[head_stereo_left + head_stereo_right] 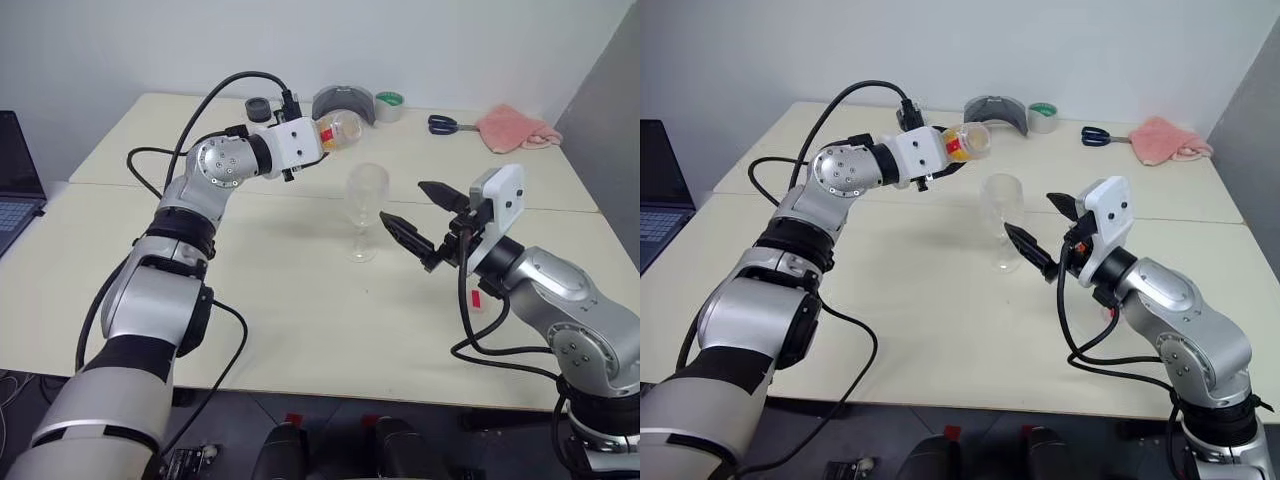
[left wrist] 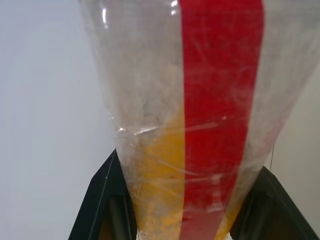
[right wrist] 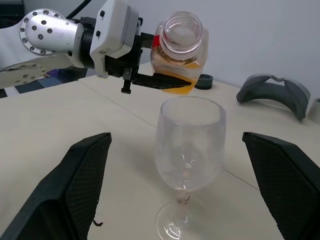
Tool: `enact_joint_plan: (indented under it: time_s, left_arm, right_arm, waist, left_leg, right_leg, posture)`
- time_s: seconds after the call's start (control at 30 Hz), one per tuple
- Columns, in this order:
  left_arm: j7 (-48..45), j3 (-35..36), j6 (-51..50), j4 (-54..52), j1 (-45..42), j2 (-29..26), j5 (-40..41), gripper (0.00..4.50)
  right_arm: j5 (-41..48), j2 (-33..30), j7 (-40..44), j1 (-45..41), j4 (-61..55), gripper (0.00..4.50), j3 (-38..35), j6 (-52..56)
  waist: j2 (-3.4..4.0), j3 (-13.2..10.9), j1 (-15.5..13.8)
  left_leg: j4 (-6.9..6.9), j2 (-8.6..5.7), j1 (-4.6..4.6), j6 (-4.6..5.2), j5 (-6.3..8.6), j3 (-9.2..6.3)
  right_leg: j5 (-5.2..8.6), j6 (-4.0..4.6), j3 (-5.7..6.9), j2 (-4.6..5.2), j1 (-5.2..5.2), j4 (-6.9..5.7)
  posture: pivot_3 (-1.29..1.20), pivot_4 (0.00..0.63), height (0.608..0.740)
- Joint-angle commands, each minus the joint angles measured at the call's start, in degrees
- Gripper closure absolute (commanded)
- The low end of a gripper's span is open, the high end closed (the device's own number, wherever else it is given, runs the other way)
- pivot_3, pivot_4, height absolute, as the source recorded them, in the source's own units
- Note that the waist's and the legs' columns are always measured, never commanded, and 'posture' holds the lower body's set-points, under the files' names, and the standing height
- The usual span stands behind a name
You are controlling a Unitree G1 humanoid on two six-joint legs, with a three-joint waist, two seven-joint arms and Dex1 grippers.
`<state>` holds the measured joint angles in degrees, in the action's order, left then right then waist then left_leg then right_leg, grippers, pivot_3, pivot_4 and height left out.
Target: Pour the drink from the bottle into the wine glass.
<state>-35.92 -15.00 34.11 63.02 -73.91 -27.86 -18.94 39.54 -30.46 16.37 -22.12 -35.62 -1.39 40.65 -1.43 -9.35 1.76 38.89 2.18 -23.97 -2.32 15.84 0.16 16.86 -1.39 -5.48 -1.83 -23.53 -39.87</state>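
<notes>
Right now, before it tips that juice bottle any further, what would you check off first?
1. Bottle cap off, mouth open: ok.
2. Left gripper clamped on the bottle: ok.
3. Wine glass upright on the table: ok.
4. Bottle mouth directly over the glass bowl: not ok; it looks slightly behind.
5. Right gripper steadying the glass: not ok; open, beside it, not touching.
6. Drink left to pour: ok.

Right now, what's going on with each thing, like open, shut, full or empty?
bottle: uncapped, tipped sideways, held behind and left of the glass.
drink: all inside the bottle, none pouring.
wine glass: upright, empty.
left end effector: shut on the bottle.
right end effector: open, beside the glass.
</notes>
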Motion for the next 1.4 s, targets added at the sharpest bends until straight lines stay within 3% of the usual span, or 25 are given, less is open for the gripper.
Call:
enact_joint_plan:
  time_s: [0.03, 1.4]
  left_arm:
    - [2.65, -0.47, 2.95, 0.79, -3.90, -1.18, -1.83, 2.75]
    - [21.64, -13.03, 9.77, 9.20, -14.33, -3.16, -21.59, 2.75]
  right_arm:
    - [0.07, 0.54, 0.48, 0.07, -2.66, 0.00, -1.76, -1.21]
    - [-0.91, 2.49, -0.70, 2.38, -5.36, 0.00, -3.96, -1.71]
  waist:
    - [0.00, 0.00, 0.01]
    - [-0.01, 0.00, -0.02]
  left_leg:
    - [0.00, 0.00, 0.00, 0.00, 0.00, 0.00]
    - [0.03, -0.10, -0.02, -0.01, -0.01, 0.02]
  right_leg:
    - [0.00, 0.00, -0.01, 0.00, 0.00, 0.00]
    - [0.00, 0.00, 0.00, 0.06, -0.03, -0.09]
  posture:
    - [0.00, 0.150, 0.740]
    - [0.00, 0.150, 0.740]
